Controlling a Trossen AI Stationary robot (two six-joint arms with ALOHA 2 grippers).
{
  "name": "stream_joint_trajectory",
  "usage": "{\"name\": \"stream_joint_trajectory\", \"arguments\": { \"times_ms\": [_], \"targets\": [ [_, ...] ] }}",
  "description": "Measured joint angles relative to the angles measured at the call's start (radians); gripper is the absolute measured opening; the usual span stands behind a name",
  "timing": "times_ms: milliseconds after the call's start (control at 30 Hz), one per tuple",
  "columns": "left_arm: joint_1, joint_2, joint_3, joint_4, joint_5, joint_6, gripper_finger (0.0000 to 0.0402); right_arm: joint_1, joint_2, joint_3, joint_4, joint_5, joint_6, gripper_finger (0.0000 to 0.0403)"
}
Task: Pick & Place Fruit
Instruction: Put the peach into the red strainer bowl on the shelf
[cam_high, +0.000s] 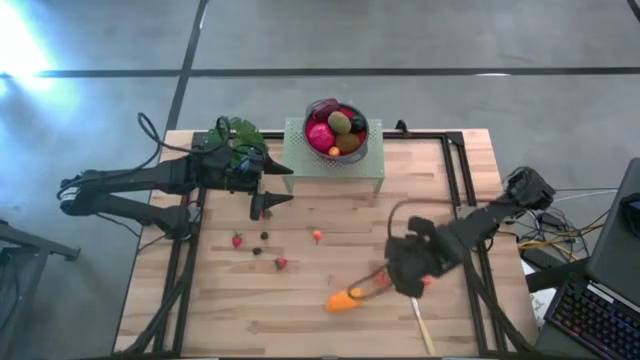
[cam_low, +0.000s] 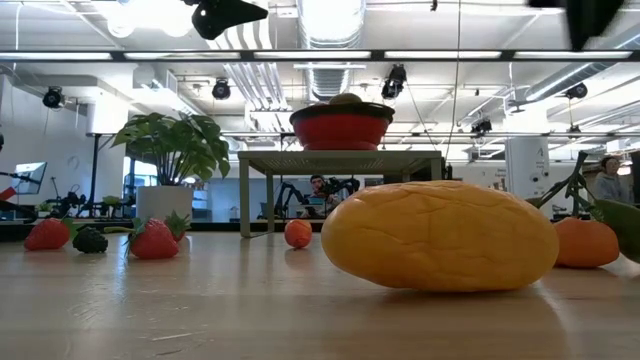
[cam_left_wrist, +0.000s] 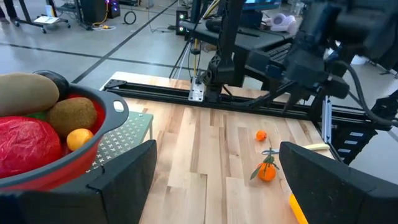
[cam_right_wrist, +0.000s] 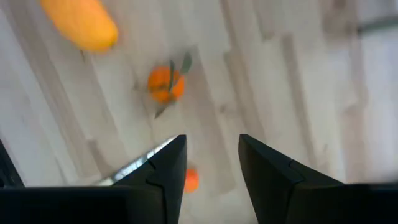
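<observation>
Hovering over the surface (cam_high: 300, 290) at its 4 o'clock area, the right gripper (cam_right_wrist: 211, 168) is holding its jaws part open and empty above a leafy tangerine (cam_right_wrist: 165, 83), with the orange oval (cam_high: 345, 299) lying just beside. The tangerine is probably light, round and prone to rolling; gripping across its middle looks safest. The left gripper (cam_high: 275, 185) is waiting with jaws open near the bowl (cam_high: 362, 128) at 12 o'clock.

Small orange berry (cam_right_wrist: 191, 180) behind fingers (cam_right_wrist: 168, 171)
</observation>
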Motion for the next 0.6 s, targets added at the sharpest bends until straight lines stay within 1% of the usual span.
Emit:
{"name": "stream_joint_trajectory", "arguments": {
  "times_ms": [167, 333, 433, 600],
  "targets": [
    [0.000, 0.000, 0.000, 0.000, 0.000, 0.000, 0.0344, 0.134, 0.000, -0.097, 0.003, 0.017, 0.216, 0.0167],
    [0.000, 0.000, 0.000, 0.000, 0.000, 0.000, 0.0344, 0.234, 0.000, -0.217, 0.022, 0.018, 0.413, 0.0186],
    [0.000, 0.000, 0.000, 0.000, 0.000, 0.000, 0.0344, 0.269, 0.000, -0.290, 0.107, 0.014, 0.471, 0.0196],
    [0.000, 0.000, 0.000, 0.000, 0.000, 0.000, 0.0344, 0.289, 0.000, -0.394, 0.271, -0.012, 0.489, 0.0209]
  ]
}}
